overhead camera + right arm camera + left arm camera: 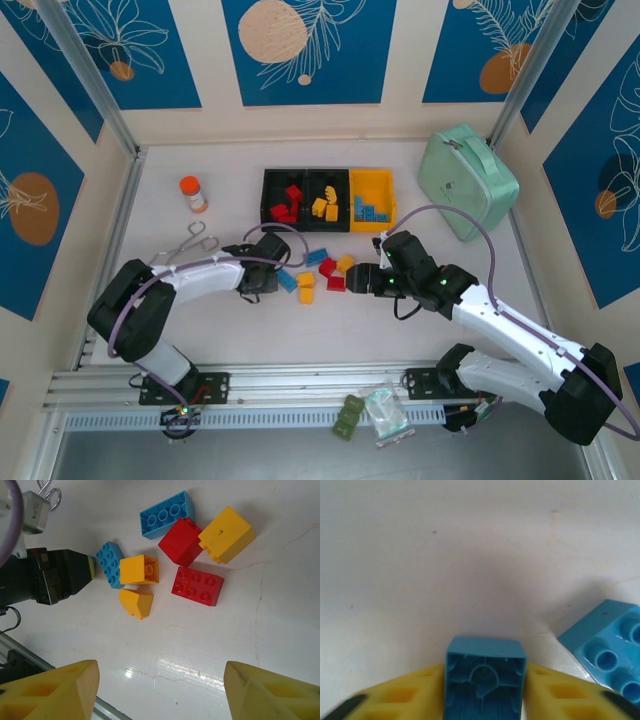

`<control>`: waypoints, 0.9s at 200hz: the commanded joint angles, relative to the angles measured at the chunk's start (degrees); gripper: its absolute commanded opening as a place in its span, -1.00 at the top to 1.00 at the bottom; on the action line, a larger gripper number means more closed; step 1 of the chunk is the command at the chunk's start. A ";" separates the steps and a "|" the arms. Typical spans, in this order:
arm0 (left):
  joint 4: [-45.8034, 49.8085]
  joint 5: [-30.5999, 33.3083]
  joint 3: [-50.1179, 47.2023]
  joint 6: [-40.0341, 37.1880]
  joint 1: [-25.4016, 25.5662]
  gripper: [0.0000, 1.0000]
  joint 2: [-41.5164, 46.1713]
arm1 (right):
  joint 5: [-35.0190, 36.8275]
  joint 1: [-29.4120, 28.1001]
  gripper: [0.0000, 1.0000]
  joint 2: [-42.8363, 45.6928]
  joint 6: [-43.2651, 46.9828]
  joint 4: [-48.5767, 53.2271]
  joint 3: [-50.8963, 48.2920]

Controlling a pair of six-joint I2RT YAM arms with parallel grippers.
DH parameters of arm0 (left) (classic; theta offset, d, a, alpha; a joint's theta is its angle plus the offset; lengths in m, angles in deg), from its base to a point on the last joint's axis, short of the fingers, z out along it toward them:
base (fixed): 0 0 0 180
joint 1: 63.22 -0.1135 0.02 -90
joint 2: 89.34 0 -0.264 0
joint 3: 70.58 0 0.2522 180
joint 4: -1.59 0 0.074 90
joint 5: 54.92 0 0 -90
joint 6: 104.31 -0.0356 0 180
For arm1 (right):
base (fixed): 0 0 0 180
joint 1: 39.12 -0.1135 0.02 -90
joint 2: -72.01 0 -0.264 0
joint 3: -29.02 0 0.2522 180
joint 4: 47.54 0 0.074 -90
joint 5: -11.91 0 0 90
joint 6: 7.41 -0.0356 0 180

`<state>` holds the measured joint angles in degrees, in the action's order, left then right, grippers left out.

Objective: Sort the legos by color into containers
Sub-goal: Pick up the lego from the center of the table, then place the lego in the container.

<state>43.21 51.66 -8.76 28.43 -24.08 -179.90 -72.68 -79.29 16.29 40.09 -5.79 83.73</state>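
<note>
Squarely inside left gripper (485,702), blue lego (485,672), pinched

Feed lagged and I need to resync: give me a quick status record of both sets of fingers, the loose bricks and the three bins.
left gripper: fingers shut on small blue plastic lego brick
right gripper: fingers open, above loose legos
loose legos: red, blue, yellow plastic bricks on white table
left black plastic bin: red bricks
middle black plastic bin: yellow bricks
yellow plastic bin: blue bricks
</note>
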 commanded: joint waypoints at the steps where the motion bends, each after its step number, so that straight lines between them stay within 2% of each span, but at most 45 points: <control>1: 0.05 -0.69 2.14 -2.45 -0.55 0.48 -1.39 | 0.44 -0.18 -0.34 0.25 -0.47 0.21 0.17; 16: 0.83 -0.87 2.95 -2.85 -0.50 0.57 -0.81 | 0.57 -0.18 -0.34 0.79 -0.60 0.15 -0.32; 51: 3.37 -2.38 6.46 -4.57 -0.55 0.60 1.82 | -0.61 -0.09 -0.34 1.17 0.34 -0.30 -0.26; 95: 3.99 -7.82 14.75 -6.34 -0.06 0.61 1.36 | -0.86 1.52 -0.34 3.09 1.15 1.01 0.28; 134: 4.81 -10.32 27.18 -8.05 1.68 0.62 -5.64 | -0.67 6.50 -0.34 8.34 0.67 5.16 -0.40; 180: 6.87 -12.69 43.60 -9.86 4.10 0.63 -17.73 | -1.53 13.44 -0.34 14.40 0.97 10.87 -0.90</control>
<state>46.97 41.52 27.81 20.82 -21.37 -192.38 -72.75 -68.58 27.98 40.55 0.46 83.49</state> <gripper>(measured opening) 0.247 0.669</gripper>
